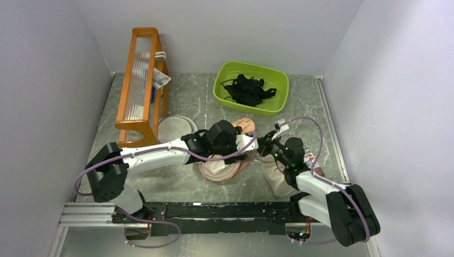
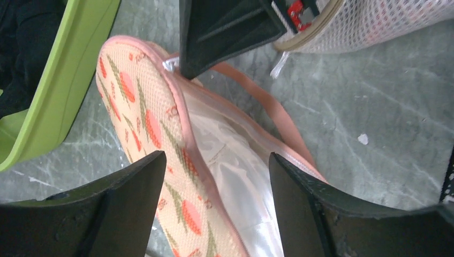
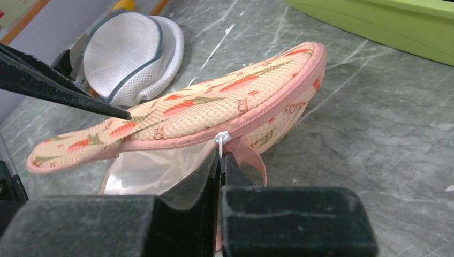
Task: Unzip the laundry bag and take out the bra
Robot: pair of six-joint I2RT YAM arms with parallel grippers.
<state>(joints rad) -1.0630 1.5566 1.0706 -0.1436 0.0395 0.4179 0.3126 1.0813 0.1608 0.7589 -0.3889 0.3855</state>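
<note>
Laundry bag [image 3: 214, 107] lying partly unzipped at centre of table [image 1: 203, 101], near green tub [image 1: 251, 88] — left gripper [image 2: 217, 160] hovering, fingers apart, astride its printed top; right gripper [image 3: 220, 160] pinching white zip pull [image 3: 222, 139], fingers together.

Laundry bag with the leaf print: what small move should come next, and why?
Probably the right gripper, shut on the white zip pull, should draw it further along the pink edging: the laundry bag gapes only partway, and only its sheer white lining shows inside.
</note>
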